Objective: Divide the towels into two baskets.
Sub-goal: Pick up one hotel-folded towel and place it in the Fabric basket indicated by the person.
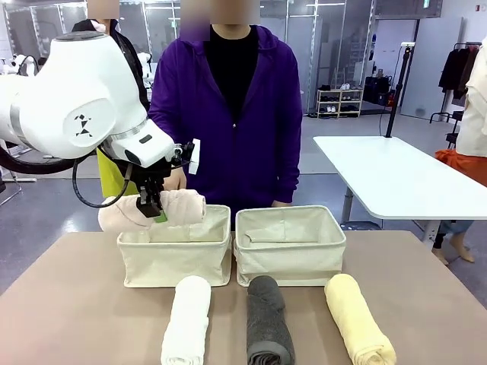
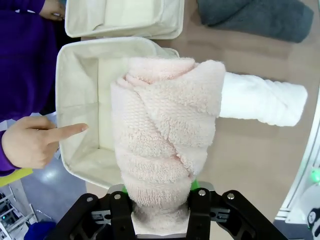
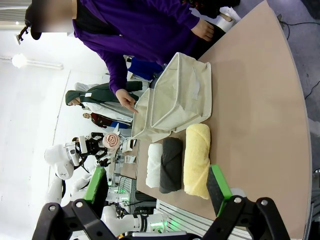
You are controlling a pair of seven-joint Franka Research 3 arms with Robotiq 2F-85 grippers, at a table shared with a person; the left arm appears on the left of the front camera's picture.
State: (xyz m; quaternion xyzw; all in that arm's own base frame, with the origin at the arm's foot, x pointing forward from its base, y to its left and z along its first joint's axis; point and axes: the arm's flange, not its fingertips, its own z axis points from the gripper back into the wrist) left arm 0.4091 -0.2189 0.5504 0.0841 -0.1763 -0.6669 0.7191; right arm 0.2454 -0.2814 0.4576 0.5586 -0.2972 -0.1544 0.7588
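My left gripper is shut on the pale peach-cream towel, holding it lengthwise above the left basket. In the left wrist view the towel rises from the closed fingers over that basket's rim. The right basket stands beside it. White, dark grey and pale yellow towels lie in a row in front of the baskets. My right gripper hangs open and holds nothing, well back from the yellow towel.
A person in a purple hoodie stands at the far edge, one hand pointing a finger at the left basket's rim. Bare tabletop lies left and right of the towels. A white table stands behind on the right.
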